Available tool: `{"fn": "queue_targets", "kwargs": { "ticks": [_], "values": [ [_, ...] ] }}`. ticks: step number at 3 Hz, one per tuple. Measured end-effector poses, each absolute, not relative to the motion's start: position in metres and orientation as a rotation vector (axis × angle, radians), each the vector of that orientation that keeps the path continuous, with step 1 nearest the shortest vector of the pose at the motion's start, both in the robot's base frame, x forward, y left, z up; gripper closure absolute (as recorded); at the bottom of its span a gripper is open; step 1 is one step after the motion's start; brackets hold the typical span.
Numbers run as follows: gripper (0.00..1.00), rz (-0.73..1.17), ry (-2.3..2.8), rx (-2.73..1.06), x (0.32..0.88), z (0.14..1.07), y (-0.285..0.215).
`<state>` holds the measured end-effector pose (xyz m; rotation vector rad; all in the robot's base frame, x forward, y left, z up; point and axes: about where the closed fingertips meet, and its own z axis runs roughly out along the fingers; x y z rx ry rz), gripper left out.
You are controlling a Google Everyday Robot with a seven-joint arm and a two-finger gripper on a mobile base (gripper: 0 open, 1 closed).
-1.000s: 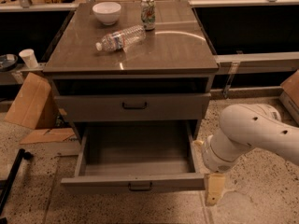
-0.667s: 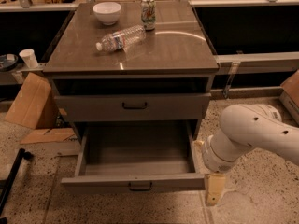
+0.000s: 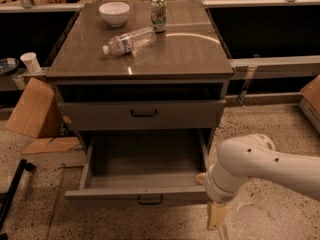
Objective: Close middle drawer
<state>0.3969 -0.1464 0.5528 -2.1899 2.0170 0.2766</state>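
The middle drawer (image 3: 142, 196) is pulled far out below the shut upper drawer (image 3: 144, 114). It is empty, with a grey-brown front and a small dark bar handle (image 3: 150, 200) at its centre. The lowest drawer is hidden beneath it. My gripper (image 3: 214, 211) hangs at the end of the white arm (image 3: 260, 166), low at the right end of the open drawer's front, right beside its corner. I cannot tell whether it touches the front.
On the cabinet top (image 3: 185, 54) lie a white bowl (image 3: 114, 12), a can (image 3: 158, 14) and a plastic bottle (image 3: 129, 41) on its side. Cardboard (image 3: 32, 111) leans at the left on the speckled floor. A dark bar (image 3: 12, 194) lies at the lower left.
My arm and gripper have moved left and lower, closer to the right end of the open drawer's front. The drawer stays pulled out as before.
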Motion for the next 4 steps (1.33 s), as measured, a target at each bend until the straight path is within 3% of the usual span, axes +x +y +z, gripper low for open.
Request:
{"fn": "queue_targets", "kwargs": {
  "ticks": [1, 3, 4],
  "values": [
    [0.50, 0.344, 1.989, -2.234, 0.385, 0.490, -0.130],
    [0.96, 0.452, 2.010, -2.254, 0.373, 0.431, -0.120],
    [1.00, 0.452, 2.010, -2.254, 0.373, 0.431, -0.120]
  ]
}}
